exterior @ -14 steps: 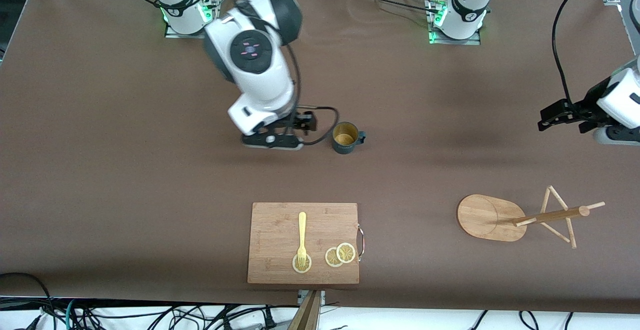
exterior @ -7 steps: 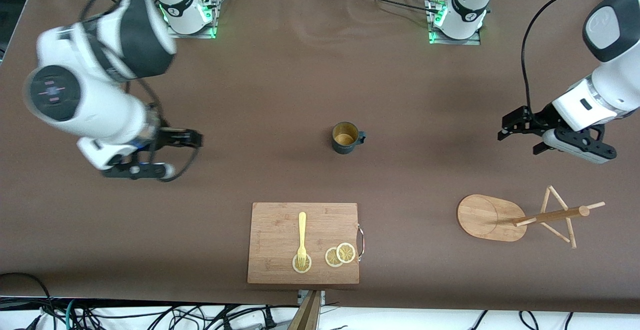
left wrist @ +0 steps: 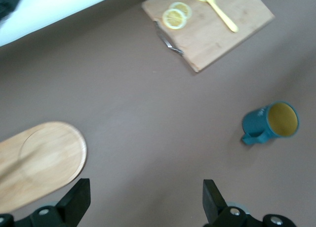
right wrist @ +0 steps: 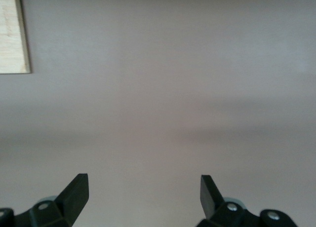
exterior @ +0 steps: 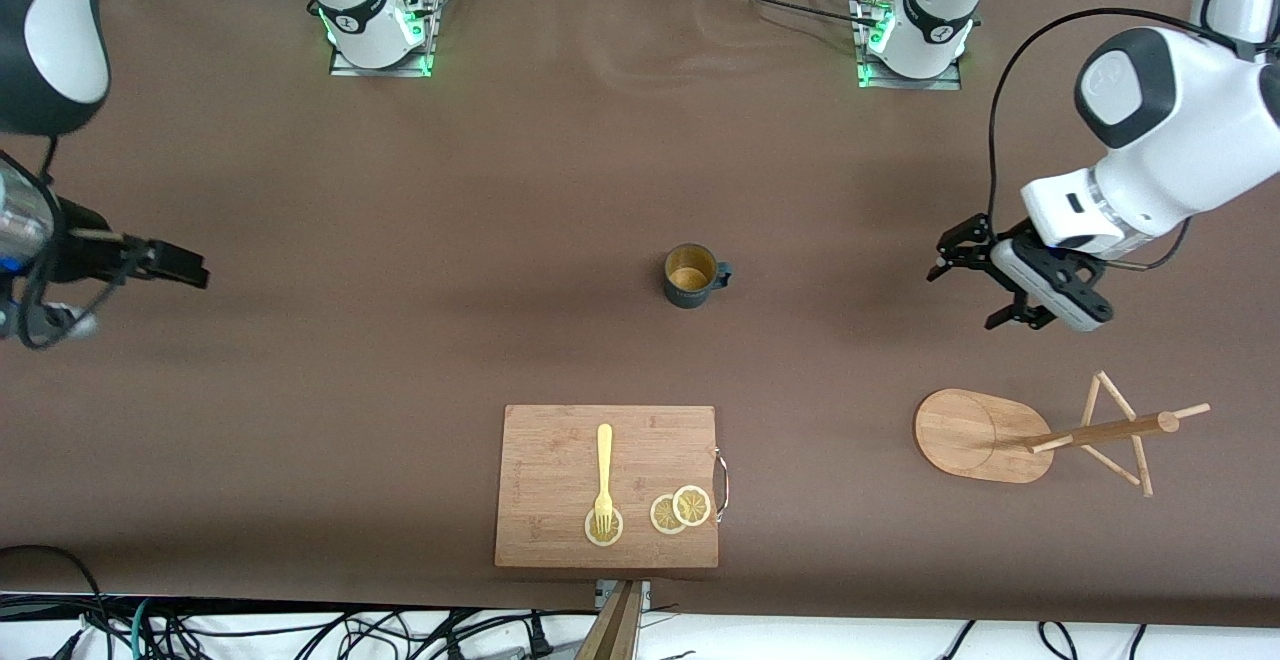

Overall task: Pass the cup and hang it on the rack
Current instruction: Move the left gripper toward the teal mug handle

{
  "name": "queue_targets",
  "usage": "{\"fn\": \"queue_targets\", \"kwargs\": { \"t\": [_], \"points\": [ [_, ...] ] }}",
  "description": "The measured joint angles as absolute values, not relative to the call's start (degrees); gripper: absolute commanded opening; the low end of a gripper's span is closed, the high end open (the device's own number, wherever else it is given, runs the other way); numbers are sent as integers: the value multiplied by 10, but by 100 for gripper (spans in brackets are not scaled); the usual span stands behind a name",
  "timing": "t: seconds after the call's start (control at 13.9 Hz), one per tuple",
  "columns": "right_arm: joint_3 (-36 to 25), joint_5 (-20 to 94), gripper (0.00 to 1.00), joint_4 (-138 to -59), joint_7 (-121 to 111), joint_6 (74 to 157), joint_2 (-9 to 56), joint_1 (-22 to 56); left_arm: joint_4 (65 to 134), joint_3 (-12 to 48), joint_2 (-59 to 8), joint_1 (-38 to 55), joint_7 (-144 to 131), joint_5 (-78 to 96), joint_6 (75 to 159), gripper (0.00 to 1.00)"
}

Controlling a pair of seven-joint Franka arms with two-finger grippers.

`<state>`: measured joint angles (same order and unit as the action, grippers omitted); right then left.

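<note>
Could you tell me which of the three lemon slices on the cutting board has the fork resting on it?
The lemon slice lying alone toward the right arm's end; the fork has its tines on it. The other two overlap beside the board's metal handle.

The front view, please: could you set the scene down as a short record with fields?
cup: upright cup on the bare table mid-table, handle toward the left arm's end, held by nothing
rack: rack toward the left arm's end, nearer the camera than the cup, no cup on its pegs
left gripper: left gripper open, empty, over the table between cup and rack
right gripper: right gripper open, empty, over the right arm's end
cutting board: cutting board nearer the camera than the cup, bearing a fork and lemon slices
</note>
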<state>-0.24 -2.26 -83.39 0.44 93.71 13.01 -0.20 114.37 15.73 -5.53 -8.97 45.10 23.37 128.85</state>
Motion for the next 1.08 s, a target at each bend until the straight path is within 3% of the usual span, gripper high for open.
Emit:
{"fn": "queue_targets", "kwargs": {
  "t": [0.36, 0.72, 1.08],
  "points": [
    [-47, 21, 100, -1009, -2, 954, -3, -1, 1212, 186, -57, -88, 641, 344, 1338, 100],
    [-51, 21, 100, -1017, 2, 919, -24, -1, 1245, 203, -83, -88, 839, 428, 1360, 100],
    [-51, 9, 100, -1017, 2, 962, -23, -1, 1248, 202, -177, -96, 1150, 604, 1368, 100]
  ]
}}
